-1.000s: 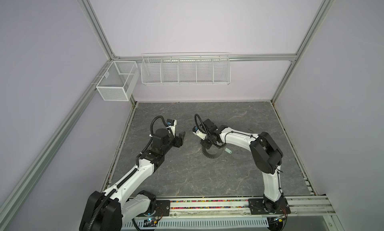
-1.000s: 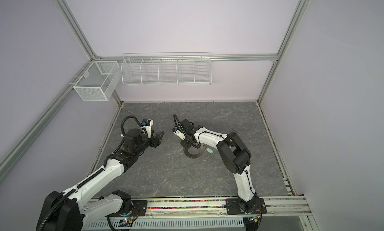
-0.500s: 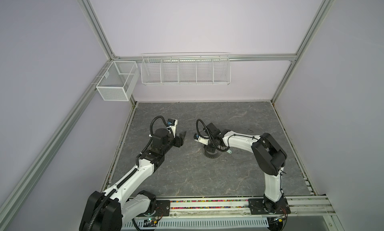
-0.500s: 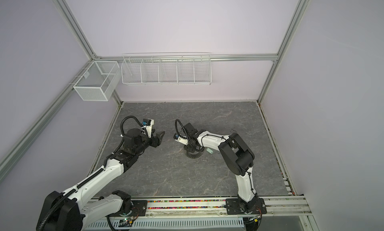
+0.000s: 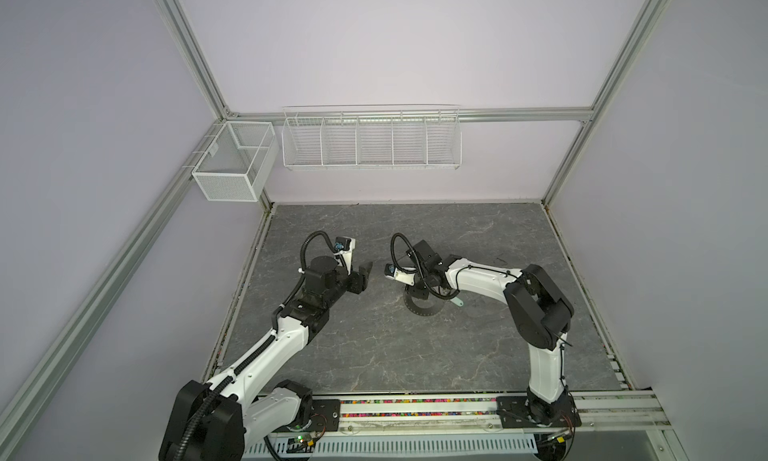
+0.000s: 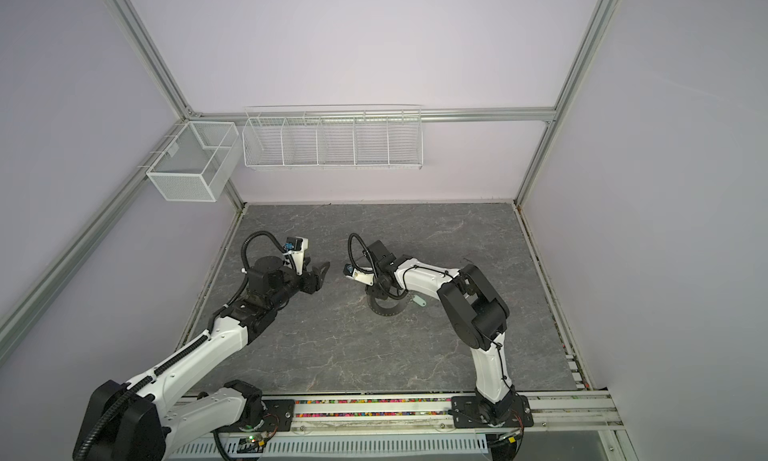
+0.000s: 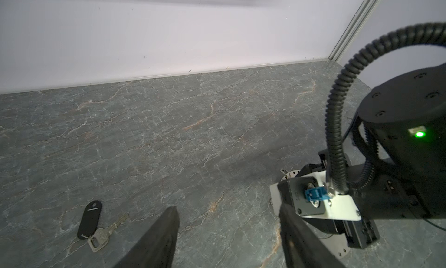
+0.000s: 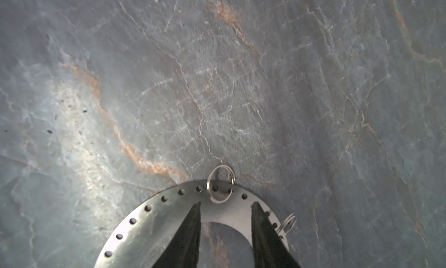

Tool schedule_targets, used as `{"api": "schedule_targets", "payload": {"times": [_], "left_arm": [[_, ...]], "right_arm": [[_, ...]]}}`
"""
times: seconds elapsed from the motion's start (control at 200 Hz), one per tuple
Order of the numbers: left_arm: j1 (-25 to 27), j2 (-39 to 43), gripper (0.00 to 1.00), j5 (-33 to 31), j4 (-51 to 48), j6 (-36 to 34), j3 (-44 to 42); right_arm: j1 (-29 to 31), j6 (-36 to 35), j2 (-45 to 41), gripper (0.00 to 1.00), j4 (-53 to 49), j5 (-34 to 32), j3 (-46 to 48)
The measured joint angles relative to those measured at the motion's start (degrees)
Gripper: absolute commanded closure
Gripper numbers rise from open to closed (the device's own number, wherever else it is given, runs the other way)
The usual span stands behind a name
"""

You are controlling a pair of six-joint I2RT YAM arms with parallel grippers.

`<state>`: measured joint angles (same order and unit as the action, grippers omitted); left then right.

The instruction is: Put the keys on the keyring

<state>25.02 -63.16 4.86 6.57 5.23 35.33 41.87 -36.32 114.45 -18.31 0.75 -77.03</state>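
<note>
Keyring [image 8: 149, 221] beneath right claw [image 8: 226, 204], jaws partly spread, gripping nothing.

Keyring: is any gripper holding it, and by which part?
Nothing is held. The right gripper stands with jaws apart above the keyring; the left gripper is open, empty.

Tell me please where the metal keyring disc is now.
In both top views the keyring disc lies on the table slightly right of centre, under the right hand, with the mint-headed key just to its right.
</note>
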Motion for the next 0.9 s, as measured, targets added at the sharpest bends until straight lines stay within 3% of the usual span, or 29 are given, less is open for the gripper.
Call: {"api": "schedule_targets", "payload": {"times": [0.51, 0.9], "left_arm": [[0.0, -0.94, 0.34, 0.15, 0.09, -0.39, 0.0], [0.0, -0.94, 0.34, 0.15, 0.17, -0.39, 0.0]], "right_arm": [[-0.22, -1.27, 2.84, 0.63, -1.22, 2.01, -1.9], [-1.49, -0.28, 2.91, 0.83, -1.2, 1.88, -1.95]]}}
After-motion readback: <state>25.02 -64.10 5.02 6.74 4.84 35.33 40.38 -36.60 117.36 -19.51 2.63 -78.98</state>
